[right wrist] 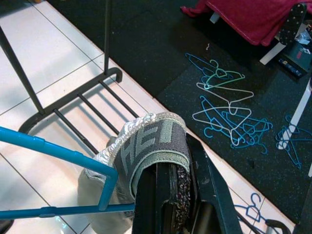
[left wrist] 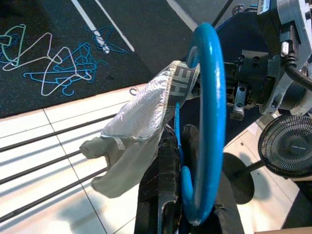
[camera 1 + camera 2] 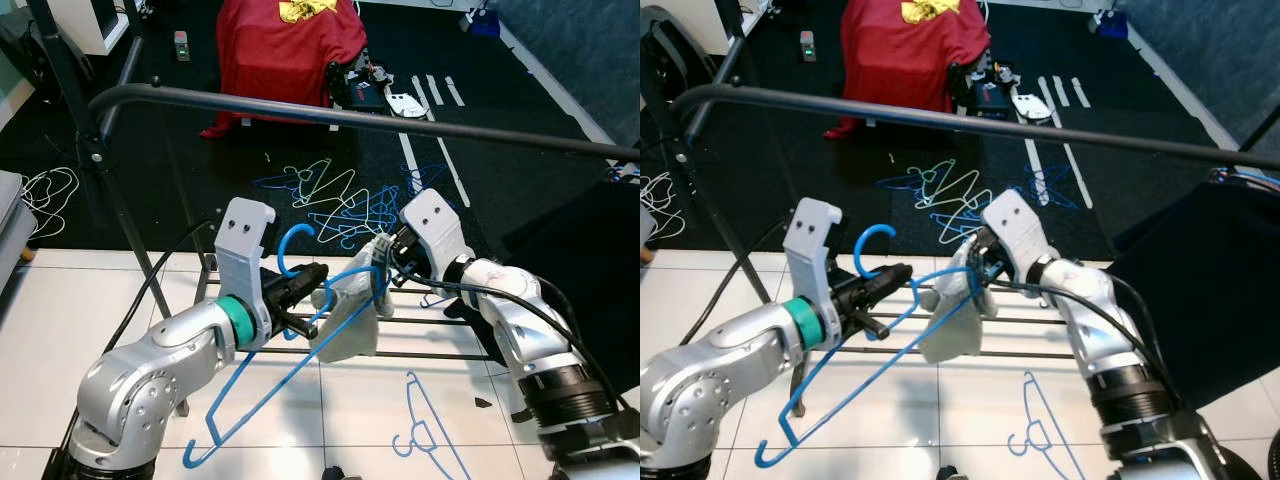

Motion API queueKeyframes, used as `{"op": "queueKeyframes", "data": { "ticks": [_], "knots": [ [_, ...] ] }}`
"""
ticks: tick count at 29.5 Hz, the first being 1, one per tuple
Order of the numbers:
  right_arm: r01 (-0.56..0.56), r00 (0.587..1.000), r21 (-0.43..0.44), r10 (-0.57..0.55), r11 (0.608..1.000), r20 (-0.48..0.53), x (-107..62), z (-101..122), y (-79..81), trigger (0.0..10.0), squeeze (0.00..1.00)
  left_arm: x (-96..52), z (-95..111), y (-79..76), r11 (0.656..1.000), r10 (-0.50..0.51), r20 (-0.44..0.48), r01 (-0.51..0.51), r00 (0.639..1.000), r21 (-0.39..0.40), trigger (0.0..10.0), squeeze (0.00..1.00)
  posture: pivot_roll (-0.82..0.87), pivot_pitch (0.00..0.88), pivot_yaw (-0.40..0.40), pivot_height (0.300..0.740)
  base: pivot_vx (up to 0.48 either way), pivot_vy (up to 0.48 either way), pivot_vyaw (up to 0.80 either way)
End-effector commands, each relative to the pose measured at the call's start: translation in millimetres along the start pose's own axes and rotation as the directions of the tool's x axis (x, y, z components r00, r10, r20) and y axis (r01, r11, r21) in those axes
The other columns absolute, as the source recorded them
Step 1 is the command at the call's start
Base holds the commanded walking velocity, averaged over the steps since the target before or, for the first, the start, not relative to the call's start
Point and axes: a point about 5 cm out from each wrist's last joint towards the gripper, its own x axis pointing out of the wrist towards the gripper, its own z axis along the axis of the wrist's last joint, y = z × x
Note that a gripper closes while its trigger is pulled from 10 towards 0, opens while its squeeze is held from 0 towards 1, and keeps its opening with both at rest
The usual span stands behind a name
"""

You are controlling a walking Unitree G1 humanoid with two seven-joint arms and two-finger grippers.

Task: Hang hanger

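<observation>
lettered waistband (image 1: pixel 146 146) on blue hanger (image 1: pixel 58 153)

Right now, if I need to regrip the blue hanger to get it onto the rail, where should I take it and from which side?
Grip the hanger on its neck just below the hook, where the left gripper holds it now, coming from the robot's side. That probably leaves the hook free above the fingers to go over the rail, clear of the garment on the right gripper.

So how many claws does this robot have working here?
2. The left gripper clamps the blue hanger near its hook; the right gripper pinches the grey garment draped on it. None seems hidden.
</observation>
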Motion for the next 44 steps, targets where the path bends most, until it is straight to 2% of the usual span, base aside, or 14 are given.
{"op": "queueKeyframes", "data": {
  "ticks": [1,9,15,20,34,44],
  "knots": [
    [0.0,1.0,0.014,0.0,1.0,-0.001,-3.0,-3,-0.4,10.0,0.0,-0.7,-2,2.9,1.0,0.011,-0.005,-0.011,1.0,0.003,10.0,0.0,-0.04,0.121,0.004,0.74,0.0,0.0,0.0],
    [0.004,1.0,0.012,-0.003,1.0,-0.008,-3.9,-5,-1.5,10.0,0.0,-3.1,-1,8.1,1.0,0.028,-0.005,-0.028,1.0,0.004,10.0,0.0,-0.04,0.12,0.004,0.74,0.0,0.0,0.0],
    [0.004,1.0,0.015,-0.003,1.0,-0.006,-1.9,-5,0.0,10.0,0.0,-0.8,1,-10.3,0.995,-0.089,0.013,0.089,0.996,-0.039,10.0,0.0,-0.04,0.122,0.003,0.74,0.0,0.0,0.0],
    [0.0,1.0,0.016,0.0,1.0,-0.004,-1.5,-5,0.8,10.0,0.0,-1.0,1,-13.8,0.993,-0.112,0.016,0.113,0.994,-0.047,10.0,0.0,-0.04,0.126,0.003,0.74,0.0,0.0,0.0],
    [0.004,1.0,0.016,-0.004,1.0,-0.008,-3.7,-6,-1.2,10.0,0.0,-6.0,-1,3.2,0.999,-0.031,-0.007,0.031,0.999,-0.008,10.0,0.0,-0.04,0.13,0.002,0.74,0.0,0.0,0.0],
    [-0.001,1.0,0.015,0.001,1.0,-0.002,-3.3,-4,-0.5,10.0,0.0,-4.5,-1,3.5,1.0,-0.026,-0.005,0.026,1.0,-0.01,10.0,0.0,-0.04,0.13,0.0,0.74,0.0,0.0,0.0]
  ]
}}
